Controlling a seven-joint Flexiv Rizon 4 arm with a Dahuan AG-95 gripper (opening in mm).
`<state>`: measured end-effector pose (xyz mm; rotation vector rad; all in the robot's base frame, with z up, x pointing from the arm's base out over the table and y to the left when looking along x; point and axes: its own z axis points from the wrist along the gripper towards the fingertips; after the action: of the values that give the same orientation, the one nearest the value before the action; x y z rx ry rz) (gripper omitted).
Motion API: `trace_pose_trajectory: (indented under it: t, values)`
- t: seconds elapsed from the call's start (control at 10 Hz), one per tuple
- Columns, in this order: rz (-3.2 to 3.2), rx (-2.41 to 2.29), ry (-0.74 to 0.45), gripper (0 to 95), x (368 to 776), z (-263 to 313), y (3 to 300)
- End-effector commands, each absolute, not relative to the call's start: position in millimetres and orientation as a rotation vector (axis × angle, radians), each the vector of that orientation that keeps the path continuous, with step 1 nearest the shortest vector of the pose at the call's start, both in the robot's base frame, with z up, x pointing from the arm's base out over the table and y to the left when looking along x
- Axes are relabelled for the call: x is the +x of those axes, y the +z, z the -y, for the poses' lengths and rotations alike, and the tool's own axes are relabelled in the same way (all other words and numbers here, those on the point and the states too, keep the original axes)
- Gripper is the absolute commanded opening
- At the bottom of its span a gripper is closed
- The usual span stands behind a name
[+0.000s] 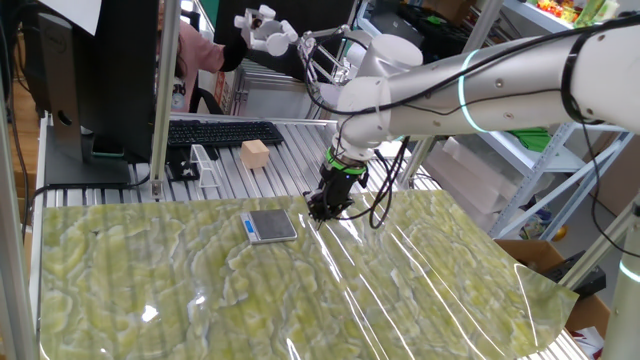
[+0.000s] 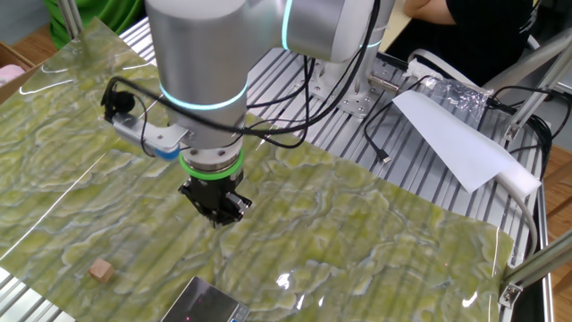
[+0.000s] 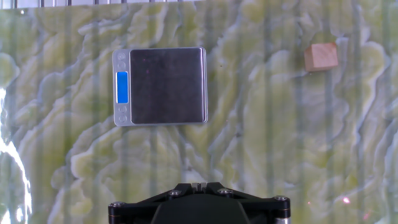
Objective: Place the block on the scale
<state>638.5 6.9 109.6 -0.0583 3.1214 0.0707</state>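
The block (image 3: 321, 57), a tiny light-brown wooden cube, lies on the green patterned mat at the upper right of the hand view; it also shows in the other fixed view (image 2: 102, 271). The scale (image 3: 161, 86), square with a silver-grey platform and a blue strip on its left, lies flat on the mat with nothing on it; it also shows in both fixed views (image 1: 270, 226) (image 2: 206, 304). My gripper (image 3: 198, 185) hangs above the mat to one side of block and scale, jaws together and holding nothing; it also shows in both fixed views (image 1: 325, 212) (image 2: 217, 215). In one fixed view the block is hidden.
A larger pale wooden block (image 1: 255, 153) and a keyboard (image 1: 222, 132) sit on the metal slats behind the mat. A white clear stand (image 1: 205, 165) is beside them. A folded white sheet (image 2: 451, 134) lies off the mat's far side.
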Motion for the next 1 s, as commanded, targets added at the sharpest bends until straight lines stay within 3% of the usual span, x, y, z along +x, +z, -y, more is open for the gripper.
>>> trace_pose_trajectory:
  t: [0.1, 1.0]
  values:
    - [-3.12, -0.017, 0.049, 0.0, 639.0, -6.8, 109.8]
    - [-3.142, -0.138, 0.027, 0.0, 639.0, -6.8, 109.8]
